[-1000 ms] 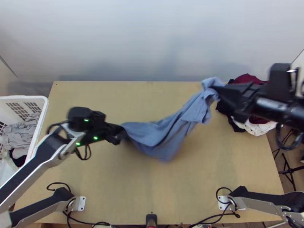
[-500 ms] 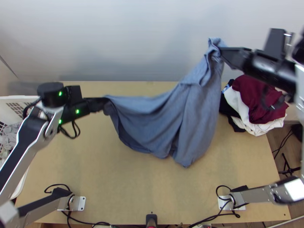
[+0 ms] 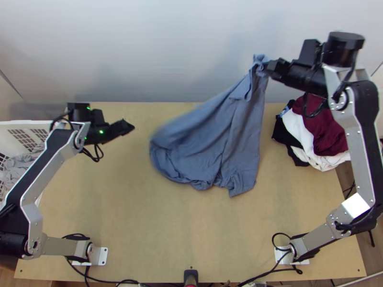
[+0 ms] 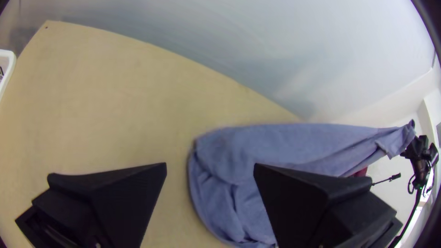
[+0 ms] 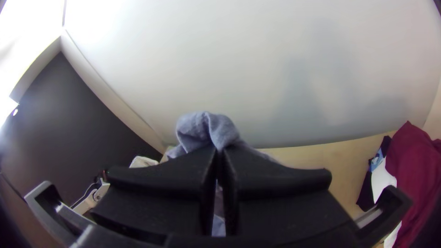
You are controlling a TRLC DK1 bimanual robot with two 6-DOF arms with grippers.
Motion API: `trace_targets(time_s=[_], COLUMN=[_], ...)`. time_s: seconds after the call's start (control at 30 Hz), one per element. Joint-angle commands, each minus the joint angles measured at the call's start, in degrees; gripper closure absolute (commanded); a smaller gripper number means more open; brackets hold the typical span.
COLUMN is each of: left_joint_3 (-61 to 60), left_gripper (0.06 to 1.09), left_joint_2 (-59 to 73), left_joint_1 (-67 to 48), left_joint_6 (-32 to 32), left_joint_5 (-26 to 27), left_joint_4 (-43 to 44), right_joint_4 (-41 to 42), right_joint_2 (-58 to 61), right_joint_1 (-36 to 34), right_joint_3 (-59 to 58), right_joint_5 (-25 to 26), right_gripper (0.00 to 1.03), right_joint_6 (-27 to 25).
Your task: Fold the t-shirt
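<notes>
The blue t-shirt (image 3: pixel 215 138) hangs in a slant from my right gripper (image 3: pixel 269 68), its lower part bunched and loosely draped over the middle of the table. In the right wrist view my right gripper (image 5: pixel 219 149) is shut on a crumpled bit of the t-shirt (image 5: pixel 206 128); which part it is I cannot tell. My left gripper (image 3: pixel 131 126) is over the table's left half, apart from the cloth. In the left wrist view, my left gripper (image 4: pixel 210 167) stands open, with the t-shirt's rounded lower end (image 4: pixel 220 193) beyond its fingers.
A pile of dark red, white and black clothes (image 3: pixel 321 129) lies at the table's right edge. The white basket (image 3: pixel 21 125) with grey clothes stands at the left. Behind the table (image 3: pixel 119 225) is a pale wall. Cables run along the near edge.
My left gripper has let go of the t-shirt, whose freed end has swung toward the middle and dropped. My right gripper has first risen up the picture with the cloth, then shifted slightly left.
</notes>
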Motion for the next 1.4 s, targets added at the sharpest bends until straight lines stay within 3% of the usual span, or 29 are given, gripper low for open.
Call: trace_targets(time_s=[0.0, 0.2, 0.47, 0.8, 1.03, 1.37], left_joint_3=[-4.98, -11.04, -20.97, -22.03, -24.93, -28.0], left_gripper=[0.11, 0.11, 0.11, 0.11, 0.11, 0.11], left_joint_2=[-1.91, -11.05, -24.06, -16.59, -10.43, -3.84], left_joint_1=[-3.54, -10.75, -30.0, -38.44, -47.75, -46.43], left_joint_6=[1.26, 2.67, 8.38, 18.05, 30.18, 42.22], left_joint_5=[0.42, 0.07, -0.81, -8.1, -21.29, -24.8], left_joint_4=[-0.82, -1.61, -3.9, 5.86, 16.49, 25.46], right_joint_4=[0.71, 0.97, 1.23, 1.32, 0.53, 0.09], right_joint_2=[-2.27, -5.52, -9.13, -13.52, -15.19, -16.33], right_joint_1=[3.72, 6.45, 6.71, 5.75, 5.48, 4.08], right_joint_3=[-7.21, -11.51, -16.17, -20.39, -20.13, -20.21], right_joint_5=[1.05, 2.37, 2.63, 2.63, 2.55, 2.19], right_gripper=[1.0, 1.0, 1.0, 1.0, 1.0, 1.0], right_joint_6=[-1.37, -2.16, -2.25, -1.81, -1.19, -0.05])
